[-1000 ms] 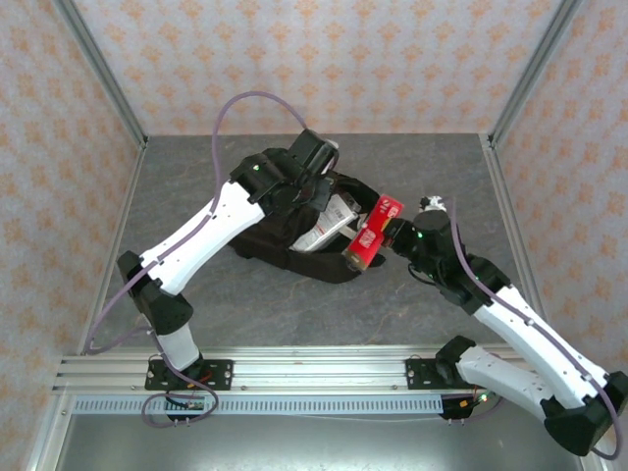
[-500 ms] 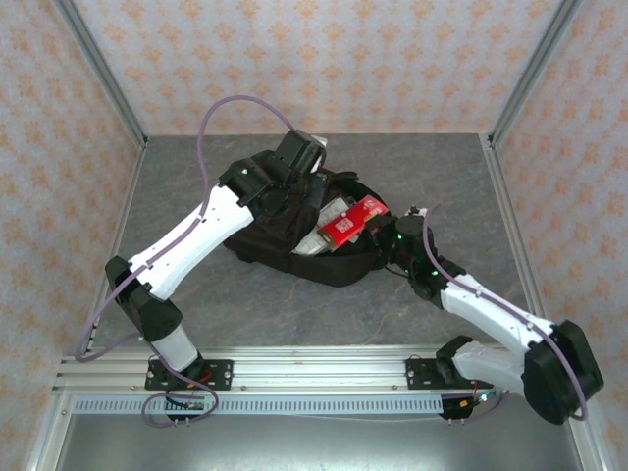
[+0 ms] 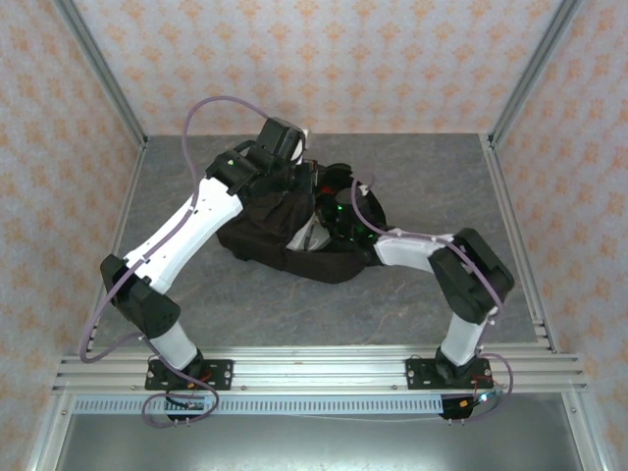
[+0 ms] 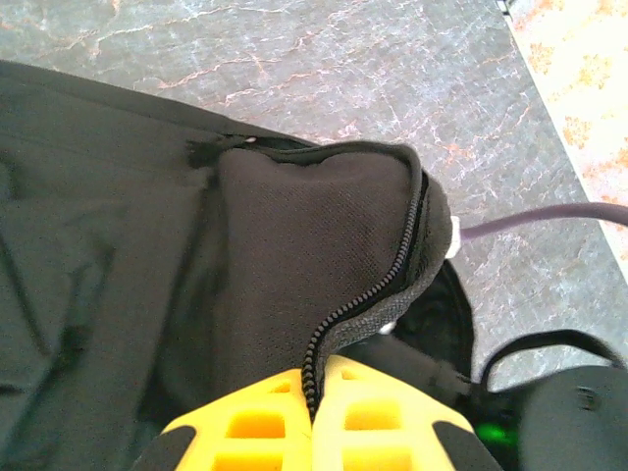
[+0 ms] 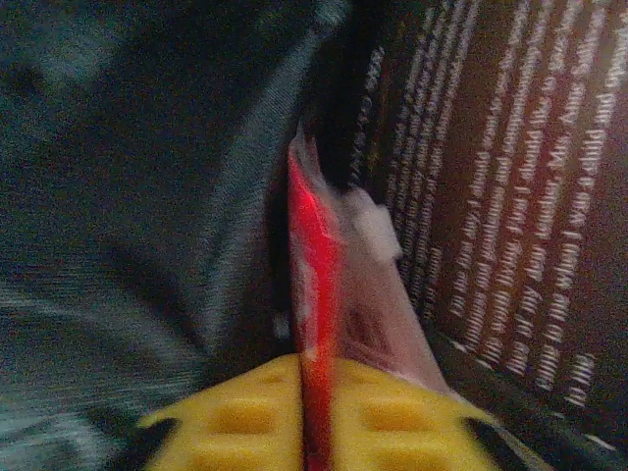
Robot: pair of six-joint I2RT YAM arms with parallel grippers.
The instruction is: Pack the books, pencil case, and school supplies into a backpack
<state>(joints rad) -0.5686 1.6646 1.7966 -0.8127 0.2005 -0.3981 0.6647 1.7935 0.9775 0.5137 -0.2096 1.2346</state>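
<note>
Your left end effector (image 4: 312, 381) pinches the backpack (image 3: 294, 257) flap up by its zip edge, keeping the mouth open. Inside it is tight: your right end effector (image 5: 316, 381), clamped on the red packet (image 5: 312, 245), sits between dark fabric on its left and the black book (image 5: 491, 196) on its right. The surface (image 3: 432, 167) around the bag lies open.

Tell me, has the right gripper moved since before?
Yes. The right gripper went left, from beside the backpack's right edge into its opening, carrying the red packet.
</note>
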